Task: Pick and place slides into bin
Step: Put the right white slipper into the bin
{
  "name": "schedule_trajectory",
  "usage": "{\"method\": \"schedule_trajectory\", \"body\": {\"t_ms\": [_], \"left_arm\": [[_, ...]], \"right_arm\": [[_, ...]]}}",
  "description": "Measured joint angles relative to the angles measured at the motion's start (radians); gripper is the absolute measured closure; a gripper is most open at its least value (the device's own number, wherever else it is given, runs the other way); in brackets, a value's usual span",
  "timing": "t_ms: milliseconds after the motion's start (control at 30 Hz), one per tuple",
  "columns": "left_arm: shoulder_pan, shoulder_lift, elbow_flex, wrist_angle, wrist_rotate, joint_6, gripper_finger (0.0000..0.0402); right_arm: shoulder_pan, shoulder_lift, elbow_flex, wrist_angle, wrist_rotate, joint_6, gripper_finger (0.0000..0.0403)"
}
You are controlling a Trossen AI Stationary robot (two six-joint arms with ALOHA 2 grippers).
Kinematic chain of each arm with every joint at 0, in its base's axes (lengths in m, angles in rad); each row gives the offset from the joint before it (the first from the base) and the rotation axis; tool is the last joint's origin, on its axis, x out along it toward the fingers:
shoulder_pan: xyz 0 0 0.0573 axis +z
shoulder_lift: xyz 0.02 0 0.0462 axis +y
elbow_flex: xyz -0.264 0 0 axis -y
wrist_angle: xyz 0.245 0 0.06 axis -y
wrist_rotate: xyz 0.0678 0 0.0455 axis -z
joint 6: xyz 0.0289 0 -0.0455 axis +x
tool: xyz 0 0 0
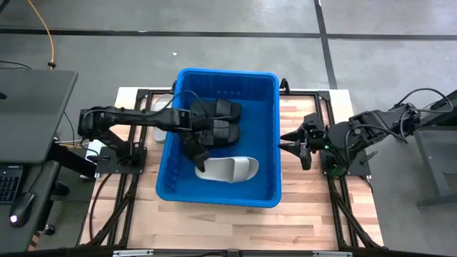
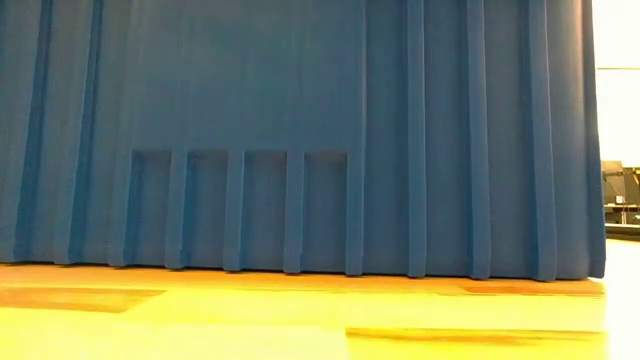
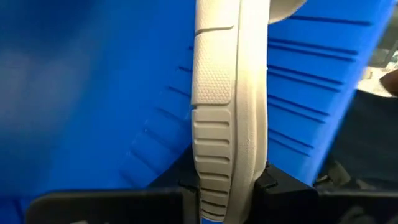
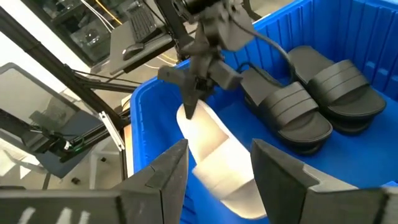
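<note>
The blue bin (image 1: 228, 73) stands mid-table; its ribbed wall (image 2: 300, 130) fills the low view. Black slides (image 1: 218, 121) lie inside against its far part (image 4: 311, 99). A pale white slide (image 1: 232, 170) is in the bin's near part, with my left gripper (image 1: 201, 163) shut on it, reaching in from the left. My right gripper (image 1: 294, 143) hovers open above the table just right of the bin, and nothing is between its fingers (image 4: 168, 174). My left gripper pinches the white slide's sole at its left end (image 3: 214, 168) between the two fingers (image 3: 268, 182). The fingers slant down into the bin from the left (image 4: 189, 106). The slide stretches away toward the bin's right wall; whether its far end touches the floor I cannot tell.
A pale object (image 1: 160, 132) lies on the table left of the bin, partly under my left arm. Bare wooden table shows in front of the bin (image 1: 214, 228). A desk with a keyboard stands off the table's left side (image 1: 28, 121).
</note>
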Motion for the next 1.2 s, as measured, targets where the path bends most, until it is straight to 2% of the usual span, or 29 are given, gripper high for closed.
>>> {"method": "schedule_trajectory", "body": {"t_ms": [333,700,767,1067,1200], "left_arm": [[0.000,0.144,0.000,-0.069,-0.110,0.094,0.0365],[0.000,0.196,0.001,-0.121,-0.270,0.134,0.0363],[-0.001,0.197,0.000,-0.127,-0.275,0.127,0.0342],[-0.048,0.197,0.000,-0.130,-0.306,0.109,0.0173],[-0.046,0.197,0.007,-0.142,-0.308,0.085,0.0119]], "right_arm": [[0.034,0.000,0.000,0.022,0.028,-0.001,0.0238],[0.077,0.000,0.000,0.025,0.057,-0.001,0.0238],[0.085,0.000,0.000,0.024,0.057,0.000,0.0238],[0.097,0.000,0.000,0.023,0.060,-0.007,0.0238],[0.097,0.000,0.000,0.023,0.060,-0.021,0.0238]]}}
